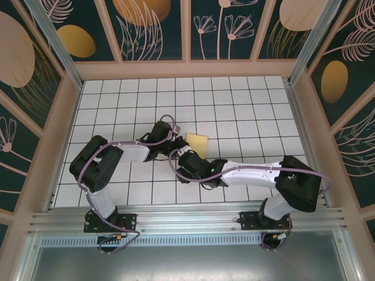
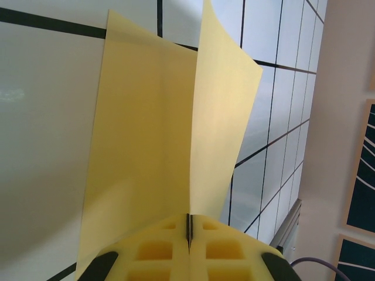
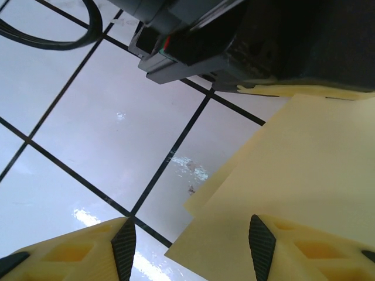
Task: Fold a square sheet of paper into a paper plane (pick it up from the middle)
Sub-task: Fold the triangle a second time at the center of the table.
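Where the left gripper (image 2: 188, 229) pinches shut, the sheet of paper (image 2: 146, 146) fans out from it in two pale-yellow flaps that meet at a straight crease, over the middle of the tiled table (image 1: 234, 105). Just beside it the right gripper (image 3: 192, 243) stands open and holds nothing, with a corner of the paper showing in its gap. One sheet, two grippers.

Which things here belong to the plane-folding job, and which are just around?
Job: yellow paper sheet, pinched in the shut left gripper; open right gripper at its edge.
Just there: white tiled table; patterned walls; aluminium rail.
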You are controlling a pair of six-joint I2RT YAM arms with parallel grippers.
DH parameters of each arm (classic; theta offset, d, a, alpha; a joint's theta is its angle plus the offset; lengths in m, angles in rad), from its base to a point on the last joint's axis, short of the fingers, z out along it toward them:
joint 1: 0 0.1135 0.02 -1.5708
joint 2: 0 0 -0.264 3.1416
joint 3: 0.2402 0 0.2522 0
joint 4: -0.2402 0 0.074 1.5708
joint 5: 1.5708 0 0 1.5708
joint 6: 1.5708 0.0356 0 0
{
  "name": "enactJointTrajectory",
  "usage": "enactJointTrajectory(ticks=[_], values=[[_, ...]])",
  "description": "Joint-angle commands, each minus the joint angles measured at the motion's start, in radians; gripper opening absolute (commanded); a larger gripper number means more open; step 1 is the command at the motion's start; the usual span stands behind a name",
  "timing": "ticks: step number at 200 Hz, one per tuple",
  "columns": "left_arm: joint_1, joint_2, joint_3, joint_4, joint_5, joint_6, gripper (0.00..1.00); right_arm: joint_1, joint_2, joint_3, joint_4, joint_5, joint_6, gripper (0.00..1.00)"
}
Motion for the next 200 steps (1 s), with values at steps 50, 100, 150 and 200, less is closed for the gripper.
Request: enactJointTrajectory(ticks=[50,100,150,200], values=[[0.005,0.017,0.036,-0.035,0.003,0.001,0.03,0.05,0.055,0.07,-0.15,0.205,0.012,0.52],[0.005,0.02,0.041,-0.043,0.002,0.006,0.03,0.065,0.048,0.076,-0.16,0.208,0.012,0.45],[0.005,0.024,0.042,-0.056,-0.002,0.014,0.04,0.066,0.044,0.097,-0.175,0.21,0.002,0.42],[0.004,0.022,0.043,-0.055,0.0,0.014,0.04,0.066,0.052,0.104,-0.185,0.222,0.012,0.28]])
